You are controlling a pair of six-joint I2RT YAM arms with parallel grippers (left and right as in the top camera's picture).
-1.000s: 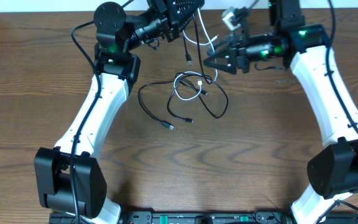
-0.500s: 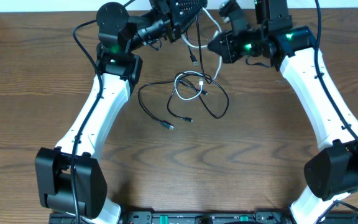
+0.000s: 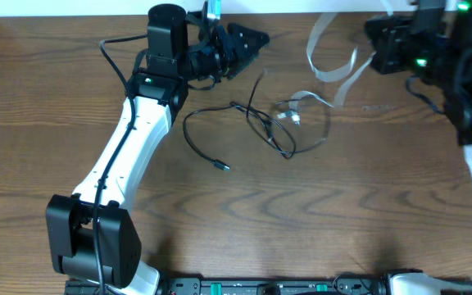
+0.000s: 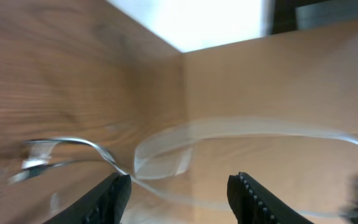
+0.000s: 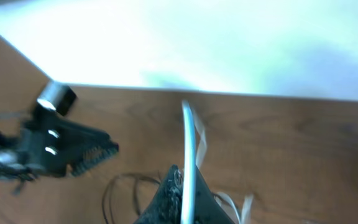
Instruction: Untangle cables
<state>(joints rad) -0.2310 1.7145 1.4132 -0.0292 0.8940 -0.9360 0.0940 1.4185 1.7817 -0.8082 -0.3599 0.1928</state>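
Brown wood-grain table (image 3: pixel 301 213), white wall along far edge. Near table centre: black cables (image 3: pixel 266 129), loose, looped across one another, one plug end trailing toward near side.

White cable (image 5: pixel 189 143): motion-blurred in all views, stretched from right edge of black cables up and away to the right. Lower end with plug lying at the black loops, upper end in right gripper (image 5: pixel 182 178).

Right gripper: well right of and beyond black cables. Jaws closed on white cable, cable running straight out between fingers.

Left gripper (image 4: pixel 179 180): just beyond black cables, on the left. Jaws open, nothing between them, white cable blurred ahead, apart from fingers.
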